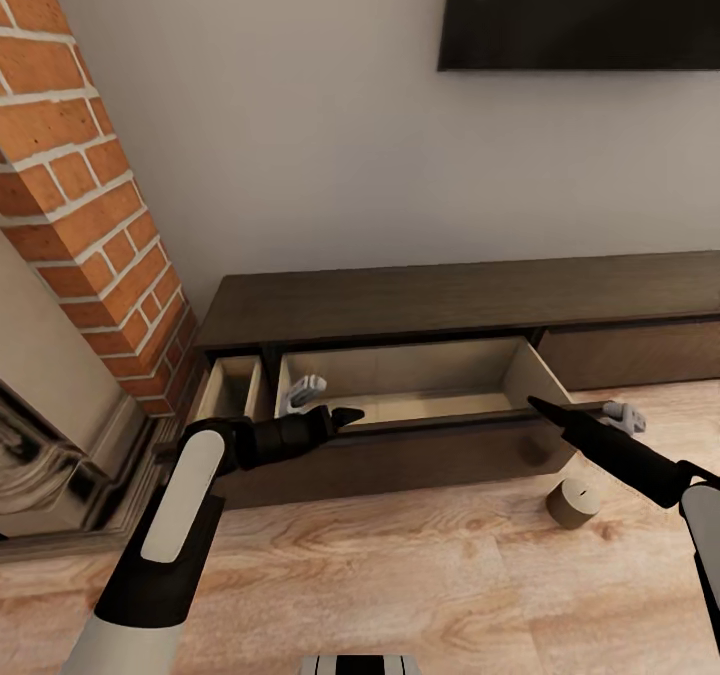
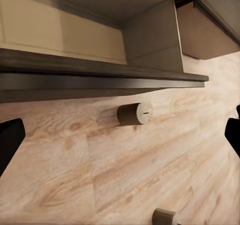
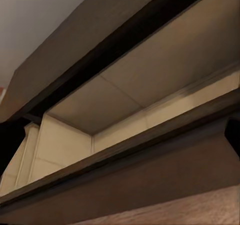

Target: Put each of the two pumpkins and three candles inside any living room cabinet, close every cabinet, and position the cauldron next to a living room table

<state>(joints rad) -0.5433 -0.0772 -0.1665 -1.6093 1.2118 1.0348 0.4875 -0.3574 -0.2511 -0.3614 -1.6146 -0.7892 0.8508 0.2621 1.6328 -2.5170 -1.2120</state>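
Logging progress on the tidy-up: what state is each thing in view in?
cabinet: two drawers pulled open, the rest closed.
wide drawer: open, looks empty.
narrow drawer: open, contents not visible.
candle: upright on the floor, not yet stowed.
second candle: also on the floor.
left end effector: open, empty.
right end effector: open, empty.

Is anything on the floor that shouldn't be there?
Yes. A candle sits on the wooden floor in front of the open drawer of the cabinet, instead of inside it. The left wrist view shows it lying near the drawer front, and a second candle further out.
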